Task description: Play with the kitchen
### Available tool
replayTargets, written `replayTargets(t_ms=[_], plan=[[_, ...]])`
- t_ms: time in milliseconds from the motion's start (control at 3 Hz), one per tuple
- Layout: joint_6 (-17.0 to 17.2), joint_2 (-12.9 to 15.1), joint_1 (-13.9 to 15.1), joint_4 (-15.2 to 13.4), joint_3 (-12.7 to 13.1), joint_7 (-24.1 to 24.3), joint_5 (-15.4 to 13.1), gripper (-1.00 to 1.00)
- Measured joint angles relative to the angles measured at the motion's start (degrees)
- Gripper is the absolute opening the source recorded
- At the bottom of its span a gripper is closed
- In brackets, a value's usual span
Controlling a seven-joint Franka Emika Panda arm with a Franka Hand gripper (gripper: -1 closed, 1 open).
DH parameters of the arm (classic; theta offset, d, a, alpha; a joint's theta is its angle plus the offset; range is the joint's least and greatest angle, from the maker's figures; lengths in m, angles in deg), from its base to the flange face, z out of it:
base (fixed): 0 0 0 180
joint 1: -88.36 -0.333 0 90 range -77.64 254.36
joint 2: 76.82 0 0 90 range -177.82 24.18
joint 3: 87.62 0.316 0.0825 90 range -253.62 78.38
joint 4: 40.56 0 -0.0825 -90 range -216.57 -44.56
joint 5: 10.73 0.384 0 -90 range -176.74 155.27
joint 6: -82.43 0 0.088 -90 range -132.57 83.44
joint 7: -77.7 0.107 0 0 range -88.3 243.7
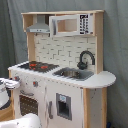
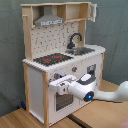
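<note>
The toy kitchen of pale wood and white panels stands in both exterior views. It has a black-and-red hob [image 1: 37, 65] [image 2: 52, 59], a black tap [image 1: 86, 58] [image 2: 75, 39], a sink [image 1: 73, 73] [image 2: 83, 50] and a grey hood [image 1: 40, 25] [image 2: 49, 20]. My gripper [image 2: 60, 86] is held a little in front of the kitchen's front panel, just above the oven door [image 2: 63, 101] and below the knobs. In the first exterior view the gripper [image 1: 11, 84] shows at the left edge, beside the left knob. The white arm [image 2: 102, 95] reaches in from the second exterior view's right.
The kitchen stands on a wooden tabletop [image 2: 30, 120] in front of a grey curtain [image 1: 116, 45]. A microwave-like cabinet [image 1: 70, 24] sits at the top. A white part of the robot [image 1: 20, 121] fills the first exterior view's lower left corner.
</note>
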Motion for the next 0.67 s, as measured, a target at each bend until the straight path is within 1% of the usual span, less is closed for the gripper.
replayTargets(t_ms=[333, 667], plan=[[-0.1, 0.0, 0.0, 0.0, 0.0, 0.0, 0.0, 1.00], [-0.2, 0.0, 0.0, 0.0, 0.0, 0.0, 0.0, -1.00]])
